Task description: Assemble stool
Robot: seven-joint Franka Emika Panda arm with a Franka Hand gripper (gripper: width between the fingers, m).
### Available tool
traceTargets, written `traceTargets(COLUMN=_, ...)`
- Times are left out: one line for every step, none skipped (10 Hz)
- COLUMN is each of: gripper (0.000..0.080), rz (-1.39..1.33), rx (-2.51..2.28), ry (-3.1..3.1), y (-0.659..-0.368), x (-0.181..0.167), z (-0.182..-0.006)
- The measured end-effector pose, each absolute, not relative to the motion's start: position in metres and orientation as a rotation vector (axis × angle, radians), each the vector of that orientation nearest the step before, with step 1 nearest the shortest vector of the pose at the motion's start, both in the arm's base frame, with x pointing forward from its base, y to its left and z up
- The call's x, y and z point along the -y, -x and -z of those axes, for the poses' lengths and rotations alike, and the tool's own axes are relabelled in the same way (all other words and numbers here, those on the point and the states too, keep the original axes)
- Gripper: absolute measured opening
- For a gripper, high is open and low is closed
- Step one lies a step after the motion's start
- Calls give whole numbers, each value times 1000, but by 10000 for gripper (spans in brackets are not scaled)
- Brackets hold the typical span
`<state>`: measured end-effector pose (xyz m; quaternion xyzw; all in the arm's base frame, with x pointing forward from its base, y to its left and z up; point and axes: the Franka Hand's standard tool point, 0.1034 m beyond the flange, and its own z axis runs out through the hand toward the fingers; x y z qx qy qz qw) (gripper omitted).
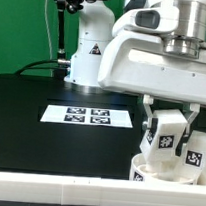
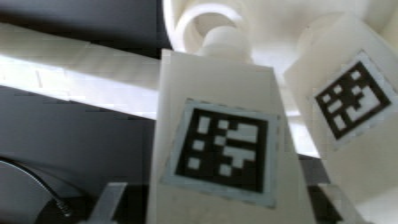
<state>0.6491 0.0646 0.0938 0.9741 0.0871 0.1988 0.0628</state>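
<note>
A white stool leg (image 1: 167,133) with a black-and-white tag stands upright over the round white seat disc (image 1: 158,174) at the exterior view's lower right. My gripper (image 1: 169,124) is shut on it, one finger on each side. A second tagged leg (image 1: 196,155) stands in the seat just to the exterior view's right of the held one. In the wrist view the held leg (image 2: 228,140) fills the middle between my fingers (image 2: 112,200), with the second leg (image 2: 349,95) beside it and the seat (image 2: 222,25) beyond. Whether the held leg's lower end sits in the seat is hidden.
The marker board (image 1: 88,116) lies flat on the black table (image 1: 29,125), to the exterior view's left of the seat. The robot's white base (image 1: 87,50) stands behind it. A white rail (image 1: 54,183) runs along the table's front edge.
</note>
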Motion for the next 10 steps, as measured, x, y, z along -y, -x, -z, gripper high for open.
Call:
traceTargets(gripper=325, rz=-596, rx=-281, ry=-2937, y=-648, x=-59, z=-92)
traceTargets(gripper=325, rz=-613, rx=-281, ry=-2932, y=-649, x=-56, z=-93)
traceTargets(gripper=325, rz=-607, rx=-280, ry=-2934, y=-649, x=-56, z=-93)
traceTargets(gripper=325, rz=-608, rx=-281, ry=-2934, y=-649, x=-57, z=-94)
traceTargets(gripper=325, rz=-609, rx=-281, ry=-2933, y=-649, x=-57, z=-94)
traceTargets(gripper=325, rz=-609, rx=-282, ry=-2934, y=-649, x=-57, z=-94)
traceTargets(gripper=325, rz=-609, rx=-284, ry=-2934, y=-648, x=-59, z=-91)
traceTargets(gripper=325, rz=-603, rx=-291, ry=-2934, y=-647, x=-61, z=-88)
traceTargets(gripper=325, rz=-599, rx=-295, ry=-2934, y=-646, x=-62, z=-86)
traceTargets(gripper=325, rz=-596, rx=-298, ry=-2934, y=-644, x=-63, z=-84)
